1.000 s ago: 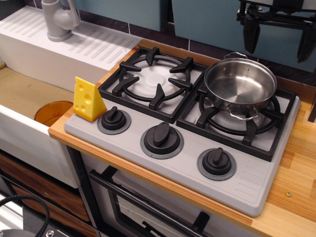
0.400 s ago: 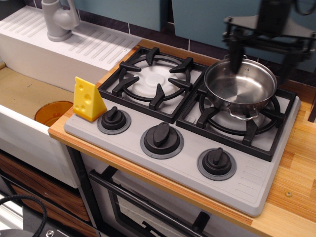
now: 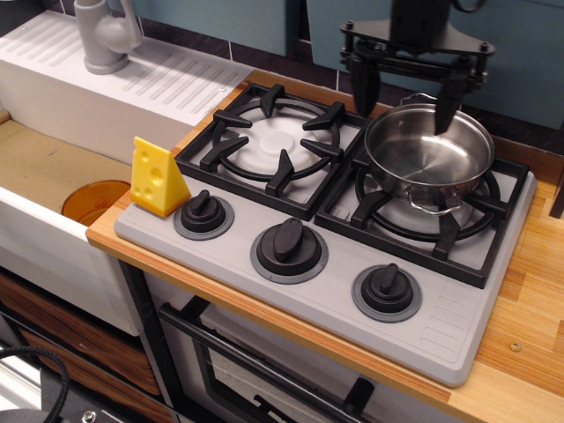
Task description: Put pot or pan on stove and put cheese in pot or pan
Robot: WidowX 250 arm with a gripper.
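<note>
A small shiny steel pot (image 3: 429, 157) stands empty on the right burner of the light grey stove (image 3: 326, 291). The yellow cheese wedge with holes (image 3: 157, 178) stands upright at the stove's front left corner, next to the left knob (image 3: 204, 214). My black gripper (image 3: 407, 92) hangs open and empty above the back left of the pot, its two fingers spread wide; one fingertip (image 3: 448, 115) is over the pot's rim, the other (image 3: 362, 97) is left of the pot.
The left burner grate (image 3: 271, 145) is bare. An orange round cup (image 3: 94, 203) lies in the sink to the left. A grey faucet (image 3: 106, 35) stands at the back left. Wooden counter (image 3: 529, 291) runs along the right.
My gripper has moved left and down from the top right corner to just above the pot's back left rim. It stays open. Pot and cheese have not moved.
</note>
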